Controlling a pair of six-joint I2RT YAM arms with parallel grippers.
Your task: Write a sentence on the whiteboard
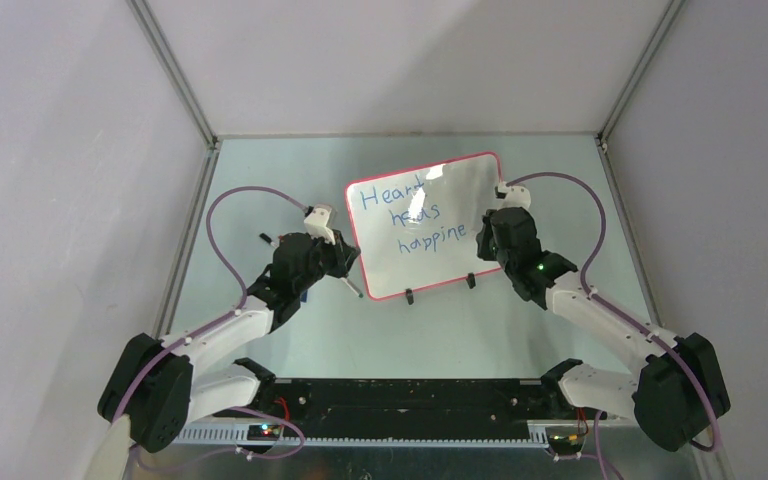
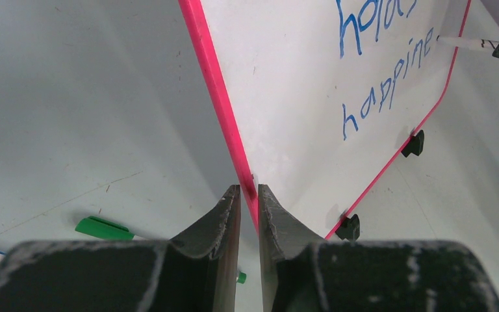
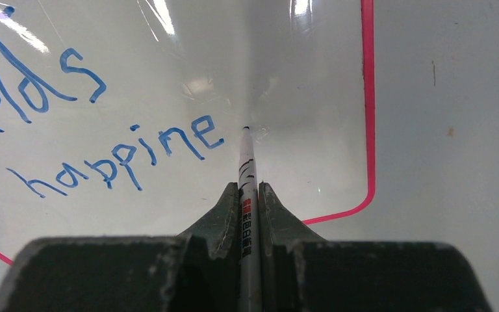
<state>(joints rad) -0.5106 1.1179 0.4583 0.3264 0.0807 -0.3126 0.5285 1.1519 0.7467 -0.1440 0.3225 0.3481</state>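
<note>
Whiteboard [image 1: 465, 200] stands on its two black feet [image 2: 349, 227] in the middle of the table [image 1: 290, 335], leaning back, face toward the arms. Left hand [image 2: 249, 195] is clamped on the red frame [image 2: 214, 84], low on the board's left edge. Right hand [image 3: 249, 190] is closed on a marker [image 3: 247, 166], barrel straight out between the fingers, tip just right of the last "e". Can't tell if the tip touches the surface, but its reflection sits right at it, so it's close either way. The sentence [image 1: 407, 215] reads, in blue, "Heart" / "holds" / "happine". The third word looks unfinished, so my read is the step in hand is the closing "ss". To do it well:

- The left pinch should act as the brace, since the board sits only on small feet and pen pressure would likely tip or slide it back.
- Light, even tip pressure.
- Start with a small gap after the "e" and match the letter height and the line's upward slant.
- There is room before the right frame but not a lot, so compact letters.

Other writing: the marker barrel has red and black print, too small to read. A green marker [image 2: 101, 227] lies on the table just left of the left hand's fingers, no legible label.
</note>
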